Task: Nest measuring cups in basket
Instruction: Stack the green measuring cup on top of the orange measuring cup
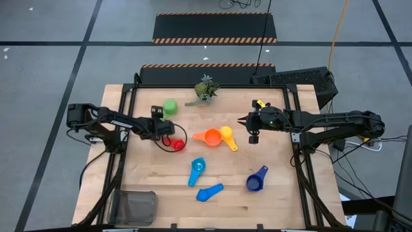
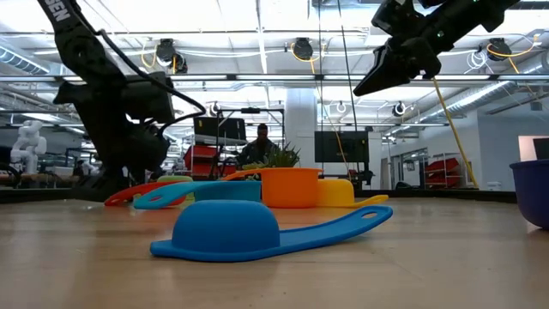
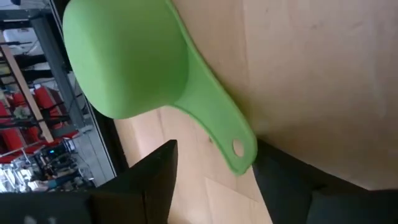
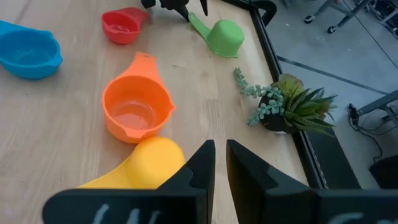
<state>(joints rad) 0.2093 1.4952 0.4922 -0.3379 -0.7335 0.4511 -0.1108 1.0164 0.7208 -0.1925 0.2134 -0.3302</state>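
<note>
Near the counter's far-left edge, the left pincer point(image 1: 165, 121) stands open astride the green cup's point(image 1: 170, 107) handle; closing comes next. Right pincer point(image 4: 219, 163) hovers nearly closed, empty.

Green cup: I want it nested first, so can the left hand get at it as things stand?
Probably yes. The left hand is open, and the green cup's handle lies between its fingers with bare table around it, nothing blocking.
</note>
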